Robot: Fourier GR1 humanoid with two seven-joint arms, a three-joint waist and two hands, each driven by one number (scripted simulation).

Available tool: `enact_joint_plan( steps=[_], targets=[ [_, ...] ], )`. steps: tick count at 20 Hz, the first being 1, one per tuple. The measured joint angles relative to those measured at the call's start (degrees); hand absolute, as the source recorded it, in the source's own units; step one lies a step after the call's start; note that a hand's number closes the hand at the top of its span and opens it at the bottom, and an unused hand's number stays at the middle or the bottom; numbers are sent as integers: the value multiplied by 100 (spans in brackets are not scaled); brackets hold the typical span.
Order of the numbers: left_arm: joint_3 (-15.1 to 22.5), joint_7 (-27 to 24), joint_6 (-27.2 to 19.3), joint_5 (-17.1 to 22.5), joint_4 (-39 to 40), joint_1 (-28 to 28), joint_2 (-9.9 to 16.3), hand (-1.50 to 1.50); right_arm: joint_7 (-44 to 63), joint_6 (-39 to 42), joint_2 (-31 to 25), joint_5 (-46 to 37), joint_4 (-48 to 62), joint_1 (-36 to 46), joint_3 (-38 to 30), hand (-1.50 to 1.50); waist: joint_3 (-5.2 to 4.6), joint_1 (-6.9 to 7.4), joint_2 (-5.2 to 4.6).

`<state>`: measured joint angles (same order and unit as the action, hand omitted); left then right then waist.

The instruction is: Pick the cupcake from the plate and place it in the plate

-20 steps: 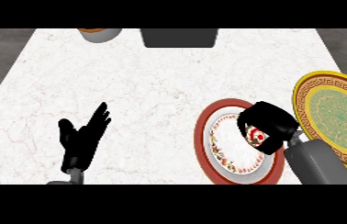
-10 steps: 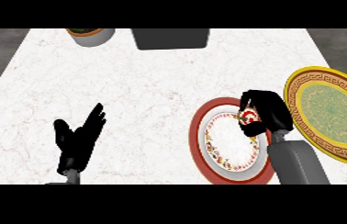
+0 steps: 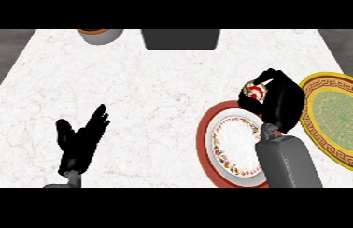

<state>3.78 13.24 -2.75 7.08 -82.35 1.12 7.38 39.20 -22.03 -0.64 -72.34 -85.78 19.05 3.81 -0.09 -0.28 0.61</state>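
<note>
My right hand is curled round the cupcake, whose red and white top shows between the fingers. It hangs above the counter between two plates. The red-rimmed white plate with a flowered border lies below and left of the hand, with nothing on it. To the right of the hand lies the yellow-rimmed green plate, partly cut off by the view's right edge. At the lower left my left hand rests open, fingers up.
A grey cup with a brown rim stands at the counter's back left. A dark grey box sits at the back middle. White marble counter spreads between the two hands.
My right hand has lifted the cupcake off the red-rimmed plate and carried it up and towards the back of the counter. The left hand has stayed still.
</note>
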Motion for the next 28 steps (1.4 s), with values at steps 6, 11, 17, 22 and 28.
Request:
enact_joint_plan(
  steps=[6,11,17,22,28],
  targets=[
    [113,-50,-61,-110,-54,20,-102,0,1594,-1026,41,-852,-387,-127,444,150,9,40,-29],
    [97,-80,-61,-108,-124,110,-122,0,1596,-1700,23,-947,-710,-583,167,150,15,19,-41],
    [-9,-71,33,-43,-72,56,-83,0,1153,-2225,-562,-464,-572,-912,-639,150,18,19,-56],
    [-19,-45,61,-69,-40,-15,-81,0,551,-2753,-1313,515,-22,-959,-1343,150,21,32,-62],
    [82,14,-58,-175,-174,85,-223,0,-707,-3333,-2252,2308,1178,-764,-1839,150,20,57,-69]
  ],
)
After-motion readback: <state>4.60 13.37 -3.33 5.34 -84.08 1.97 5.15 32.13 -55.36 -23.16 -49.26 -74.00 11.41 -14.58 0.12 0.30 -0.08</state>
